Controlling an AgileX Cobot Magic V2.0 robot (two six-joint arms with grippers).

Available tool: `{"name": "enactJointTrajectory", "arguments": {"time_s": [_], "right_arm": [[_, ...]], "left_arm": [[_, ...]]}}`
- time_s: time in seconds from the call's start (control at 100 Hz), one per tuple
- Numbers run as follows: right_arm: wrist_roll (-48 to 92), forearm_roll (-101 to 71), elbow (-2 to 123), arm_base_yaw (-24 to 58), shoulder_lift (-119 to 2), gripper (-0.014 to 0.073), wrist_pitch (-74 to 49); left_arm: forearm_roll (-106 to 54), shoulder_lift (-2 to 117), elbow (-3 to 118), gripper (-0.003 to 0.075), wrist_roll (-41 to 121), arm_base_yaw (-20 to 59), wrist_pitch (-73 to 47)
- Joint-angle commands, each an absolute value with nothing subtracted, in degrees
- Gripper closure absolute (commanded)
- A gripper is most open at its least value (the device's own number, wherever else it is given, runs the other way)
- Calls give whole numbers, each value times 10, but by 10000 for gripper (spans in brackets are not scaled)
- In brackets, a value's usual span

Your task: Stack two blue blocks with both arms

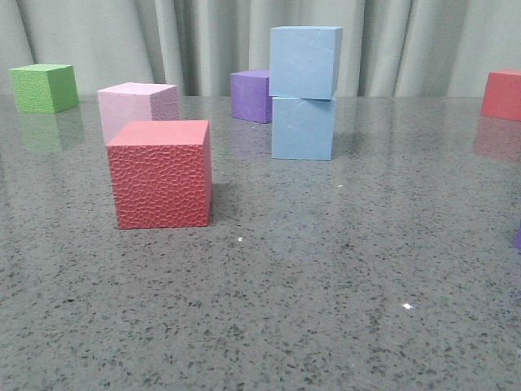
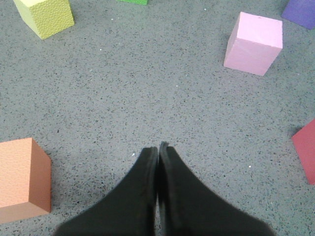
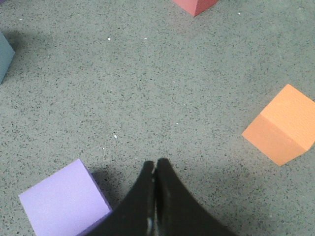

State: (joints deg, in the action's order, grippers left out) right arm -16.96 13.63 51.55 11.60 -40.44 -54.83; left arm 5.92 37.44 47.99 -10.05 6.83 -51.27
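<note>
Two pale sky-blue cubes stand stacked at the table's middle back in the front view: the upper blue block (image 1: 304, 61) rests on the lower blue block (image 1: 303, 128), turned slightly and shifted a little left. Neither arm shows in the front view. My left gripper (image 2: 158, 147) is shut and empty above bare table. My right gripper (image 3: 155, 164) is shut and empty, beside a lilac cube (image 3: 64, 199). A dark blue-grey edge (image 3: 4, 56) at the right wrist view's border may be a blue block.
Front view: red dimpled cube (image 1: 160, 173) in front of a pale pink cube (image 1: 137, 104), green cube (image 1: 44, 87), purple cube (image 1: 251, 95), red cube (image 1: 503, 94). Left wrist view: orange cube (image 2: 22, 179), yellow-green cube (image 2: 45, 16), pink cube (image 2: 254, 43). Right wrist view: orange cube (image 3: 283, 130).
</note>
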Motion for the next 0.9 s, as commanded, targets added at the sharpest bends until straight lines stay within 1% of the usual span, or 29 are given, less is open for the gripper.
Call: {"name": "enactJointTrajectory", "arguments": {"time_s": [0.0, 0.66, 0.76, 0.89], "right_arm": [[-167, 151, 529, 113, -403, 716, -513], [-167, 151, 529, 113, -403, 716, -513], [-167, 151, 529, 113, -403, 716, -513], [-167, 151, 529, 113, -403, 716, -513]], "left_arm": [[56, 374, 495, 739, -107, 67, -469], [67, 373, 490, 739, -107, 67, -466], [93, 367, 466, 739, -107, 67, -418], [99, 338, 390, 739, -107, 67, -286]]}}
